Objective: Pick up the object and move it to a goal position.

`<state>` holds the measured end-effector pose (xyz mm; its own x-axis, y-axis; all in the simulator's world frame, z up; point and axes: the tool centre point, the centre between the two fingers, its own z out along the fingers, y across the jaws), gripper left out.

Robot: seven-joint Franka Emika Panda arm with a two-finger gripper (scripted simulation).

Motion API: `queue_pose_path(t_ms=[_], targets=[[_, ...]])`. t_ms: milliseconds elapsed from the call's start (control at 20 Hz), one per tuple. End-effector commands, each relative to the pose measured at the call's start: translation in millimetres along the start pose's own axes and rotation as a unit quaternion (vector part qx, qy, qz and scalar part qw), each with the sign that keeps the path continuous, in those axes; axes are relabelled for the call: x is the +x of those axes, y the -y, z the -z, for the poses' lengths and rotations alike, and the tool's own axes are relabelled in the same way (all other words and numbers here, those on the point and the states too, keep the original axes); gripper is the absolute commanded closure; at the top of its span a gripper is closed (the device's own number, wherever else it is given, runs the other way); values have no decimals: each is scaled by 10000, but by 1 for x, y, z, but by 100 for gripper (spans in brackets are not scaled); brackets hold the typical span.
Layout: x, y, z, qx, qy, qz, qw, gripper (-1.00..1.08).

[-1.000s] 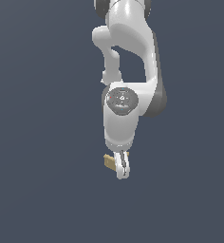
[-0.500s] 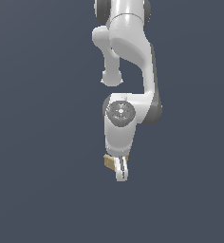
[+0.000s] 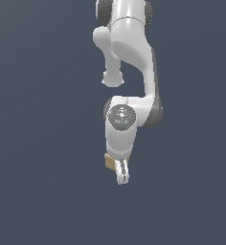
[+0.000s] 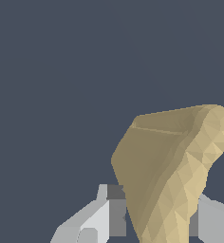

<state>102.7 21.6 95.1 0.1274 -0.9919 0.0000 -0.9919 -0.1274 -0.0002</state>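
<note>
Gripper [image 3: 122, 176] first: it hangs at the low end of the white arm [image 3: 129, 72], fingers pointing down, and it is clamped on the object [image 3: 109, 161]. Largest thing in the exterior view is that arm, dropping from the top edge, bending at a grey-capped joint, all against plain dark blue-grey. Now the object, small and tan: it sticks out toward the exterior view's left, tucked just under the wrist and beside the fingers. Up close in the wrist view, the object [image 4: 173, 175] looms big, faceted and mustard-coloured, with a light finger [image 4: 97, 218] pressed against each side.
</note>
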Motion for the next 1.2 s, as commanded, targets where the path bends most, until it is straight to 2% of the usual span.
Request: queue_pose_path(t_ms=[0, 400, 650, 900, 1150], targets=[[0, 0, 0, -1, 0, 0, 10000, 108], [0, 0, 0, -1, 0, 0, 10000, 108], [13, -5, 4, -1, 0, 0, 10000, 108], [45, -19, 14, 0, 2, 0, 10000, 108], [96, -40, 30, 1, 5, -1, 10000, 108]])
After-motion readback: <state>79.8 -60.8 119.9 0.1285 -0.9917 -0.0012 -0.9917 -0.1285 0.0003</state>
